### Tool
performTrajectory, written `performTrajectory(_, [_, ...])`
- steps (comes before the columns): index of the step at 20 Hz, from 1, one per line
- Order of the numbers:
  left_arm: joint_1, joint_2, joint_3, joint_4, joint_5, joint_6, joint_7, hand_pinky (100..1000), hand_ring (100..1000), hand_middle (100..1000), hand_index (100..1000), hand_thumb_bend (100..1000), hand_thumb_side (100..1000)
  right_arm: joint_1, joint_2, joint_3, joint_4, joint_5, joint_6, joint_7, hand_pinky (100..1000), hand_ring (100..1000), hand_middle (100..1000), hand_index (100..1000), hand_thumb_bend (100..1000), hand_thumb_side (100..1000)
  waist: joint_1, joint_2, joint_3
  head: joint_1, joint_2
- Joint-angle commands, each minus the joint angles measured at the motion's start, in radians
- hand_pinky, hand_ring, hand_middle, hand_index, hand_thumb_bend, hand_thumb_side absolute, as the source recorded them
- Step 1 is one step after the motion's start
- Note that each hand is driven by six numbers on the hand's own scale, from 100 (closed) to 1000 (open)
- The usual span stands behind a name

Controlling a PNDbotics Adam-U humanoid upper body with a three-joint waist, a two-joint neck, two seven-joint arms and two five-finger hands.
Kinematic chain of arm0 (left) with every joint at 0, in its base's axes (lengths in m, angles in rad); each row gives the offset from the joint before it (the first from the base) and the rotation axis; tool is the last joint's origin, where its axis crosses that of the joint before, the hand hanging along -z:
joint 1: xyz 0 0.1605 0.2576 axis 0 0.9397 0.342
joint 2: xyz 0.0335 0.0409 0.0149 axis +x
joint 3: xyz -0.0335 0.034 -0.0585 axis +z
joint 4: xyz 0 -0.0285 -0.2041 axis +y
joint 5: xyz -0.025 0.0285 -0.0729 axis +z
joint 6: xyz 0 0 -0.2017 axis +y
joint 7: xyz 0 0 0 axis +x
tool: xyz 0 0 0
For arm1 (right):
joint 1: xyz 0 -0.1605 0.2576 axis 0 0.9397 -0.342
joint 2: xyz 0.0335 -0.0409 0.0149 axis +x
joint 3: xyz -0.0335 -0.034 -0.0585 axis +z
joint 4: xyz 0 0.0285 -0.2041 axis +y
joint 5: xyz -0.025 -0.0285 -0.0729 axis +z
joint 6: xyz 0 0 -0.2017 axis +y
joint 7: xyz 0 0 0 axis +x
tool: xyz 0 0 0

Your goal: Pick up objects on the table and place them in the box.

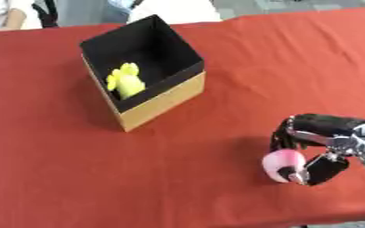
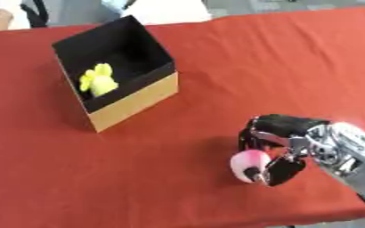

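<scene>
table: red cloth over the whole top, running from the far edge to the near edge; lies a little askew in both eye views.
box: open top, tan outer walls, black inside; stands toward the far left part of the table, turned so that one corner points at the near edge.
yellow thing: inside the box, low against its left inner wall; lumpy, bright yellow, shape not clear enough to name.
pink thing: round, pale pink to white; near the near right corner of the table, well apart from the box. cannot tell whether it rests on the cloth or is just off it.
right hand: comes in from the right edge, black with silver joints; fingers curled down behind the pink thing, thumb closing on it from the near side, so the thing is pinched between them.
right arm: silver and black, runs off toward the near right corner in the right eye view.
left hand: shows in neither view.
shadow: dark patch on the cloth just left of the hand and the pink thing.
</scene>
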Motion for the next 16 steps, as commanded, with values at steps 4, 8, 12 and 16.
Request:
performTrajectory(4, [-0.012,0.020,0.011,-0.015,-0.007,-0.001,-0.001,540,807,677,819,100,288,-0.009,-0.025,-0.038,-0.014,0.002,0.001,-0.052,357,438,376,546,147,100,-0.002,-0.018,-0.001,0.003,0.005])
performTrajectory(8, [-0.012,0.021,0.012,-0.015,-0.008,-0.001,-0.001,540,807,678,819,100,285,-0.017,-0.027,-0.053,-0.014,-0.006,-0.004,-0.076,312,403,346,517,138,100,-0.002,-0.020,-0.002,0.004,0.005])
performTrajectory(12, [-0.012,0.022,0.013,-0.015,-0.010,-0.001,0.001,541,806,678,819,100,281,-0.036,-0.030,-0.067,-0.014,-0.026,-0.013,-0.087,288,384,328,500,107,100,-0.003,-0.023,-0.001,0.006,0.005])
performTrajectory(16, [-0.012,0.024,0.014,-0.015,-0.012,-0.001,0.002,541,805,678,819,100,276,-0.067,-0.039,-0.083,-0.014,-0.040,-0.028,-0.087,284,382,327,499,112,100,-0.004,-0.024,0.000,0.009,0.005])
